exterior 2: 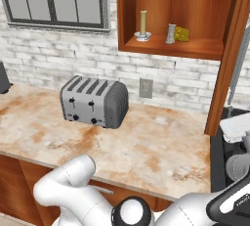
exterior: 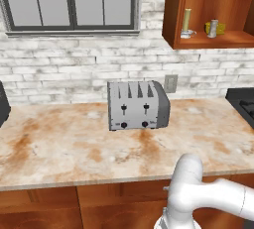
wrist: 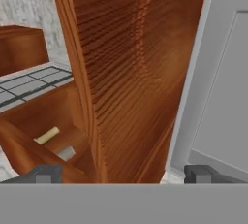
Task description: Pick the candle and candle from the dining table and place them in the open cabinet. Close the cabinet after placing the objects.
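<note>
Candles (exterior 2: 143,24) stand inside cabinet (exterior 2: 195,49), beyond the wide-open tool (wrist: 121,172).

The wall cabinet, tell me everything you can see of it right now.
The cabinet is reddish-brown grained wood, mounted on the white brick wall above the counter, right of the window. It stands open: its door swings out toward the camera. On its shelf stand a slim olive-yellow taper candle in a silver dish, a short grey candle and a yellow wedge behind it. In the hand view the open pincer faces the door's wood.
</note>
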You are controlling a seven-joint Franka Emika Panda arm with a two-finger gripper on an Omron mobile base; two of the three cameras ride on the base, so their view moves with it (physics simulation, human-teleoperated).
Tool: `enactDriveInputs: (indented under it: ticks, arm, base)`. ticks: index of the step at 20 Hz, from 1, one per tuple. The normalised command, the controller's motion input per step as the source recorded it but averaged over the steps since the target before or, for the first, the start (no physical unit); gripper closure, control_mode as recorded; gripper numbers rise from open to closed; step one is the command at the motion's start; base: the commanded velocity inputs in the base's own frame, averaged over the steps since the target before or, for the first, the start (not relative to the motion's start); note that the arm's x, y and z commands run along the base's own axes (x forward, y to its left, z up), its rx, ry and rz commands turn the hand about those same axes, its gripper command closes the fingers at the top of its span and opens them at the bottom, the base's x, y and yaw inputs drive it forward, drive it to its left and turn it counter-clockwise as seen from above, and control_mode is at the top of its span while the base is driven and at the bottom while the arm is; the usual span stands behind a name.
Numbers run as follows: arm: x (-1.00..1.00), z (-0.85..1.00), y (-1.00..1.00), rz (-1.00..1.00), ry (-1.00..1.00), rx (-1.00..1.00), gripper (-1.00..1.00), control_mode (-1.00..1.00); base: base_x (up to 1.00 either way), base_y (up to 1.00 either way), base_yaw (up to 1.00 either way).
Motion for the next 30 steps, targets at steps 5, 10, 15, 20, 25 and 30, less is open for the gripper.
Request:
enactDriveInputs:
  ticks: [5,10,15,20,25,30]
  arm:
    - [0.26,0.10,0.00,-0.10,0.01,-0.03,-1.00,-1.00]
    - [0.21,0.06,-0.04,-0.08,0.01,-0.03,-1.00,-1.00]
    - [0.07,0.04,-0.18,-0.03,-0.03,-0.02,-1.00,-1.00]
    - [-0.12,0.37,0.00,0.00,-0.15,-0.17,-1.00,-1.00]
    - [0.00,0.30,0.13,0.00,-0.03,-0.26,-1.00,-1.00]
    - [-0.02,0.26,0.29,0.00,-0.04,-0.27,-1.00,-1.00]
  base:
    - [0.00,0.00,0.00]
    - [0.00,0.00,0.00]
    - [0.00,0.00,0.00]
    - [0.00,0.00,0.00]
    - [0.00,0.00,0.00]
    - [0.00,0.00,0.00]
